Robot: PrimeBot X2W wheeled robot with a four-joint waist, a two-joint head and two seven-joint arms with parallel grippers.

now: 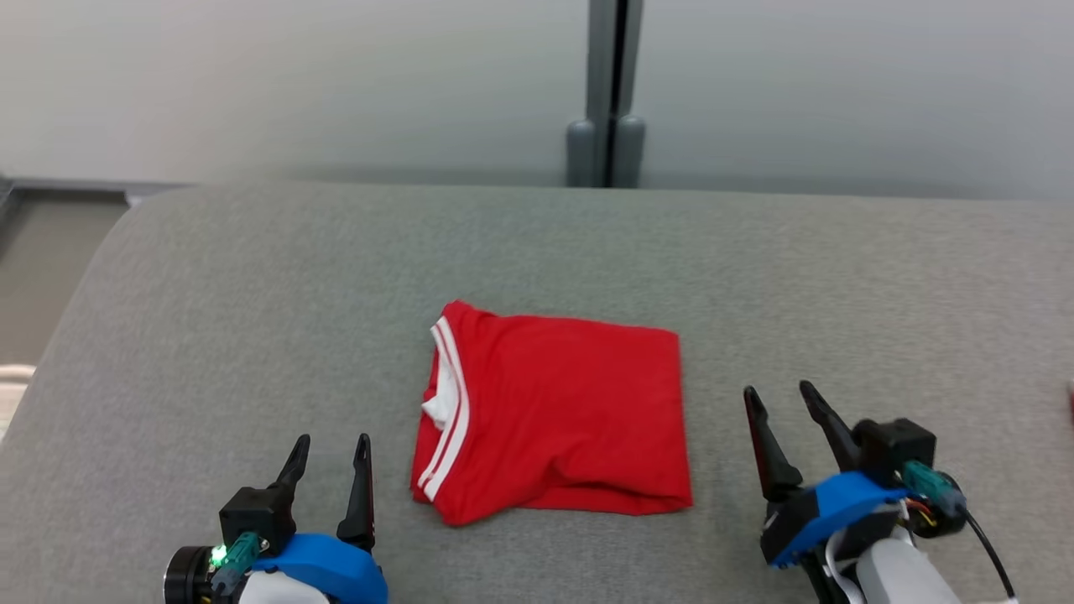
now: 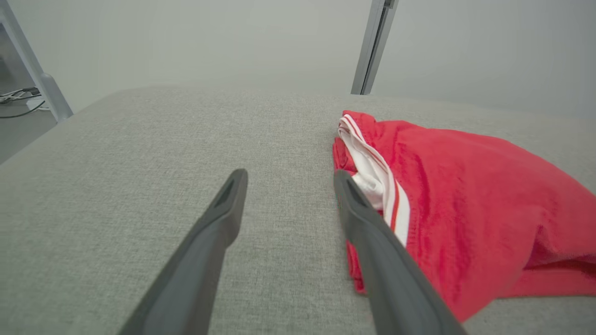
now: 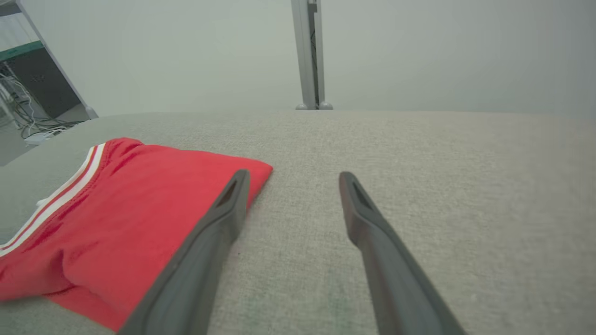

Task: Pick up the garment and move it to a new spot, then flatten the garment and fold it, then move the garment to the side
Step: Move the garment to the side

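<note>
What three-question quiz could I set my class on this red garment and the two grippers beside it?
1. Multiple choice: the red garment on the grey surface is A) crumpled in a heap, B) lying folded in a rough rectangle, C) hanging from a gripper.
2. True or false: the left gripper is shut on the garment.
3. Fill in: the garment's white-striped edge faces the ___ gripper.

Key: 1 B. 2 False: it is open and clear of the cloth, as is the right gripper. 3 left.
</note>
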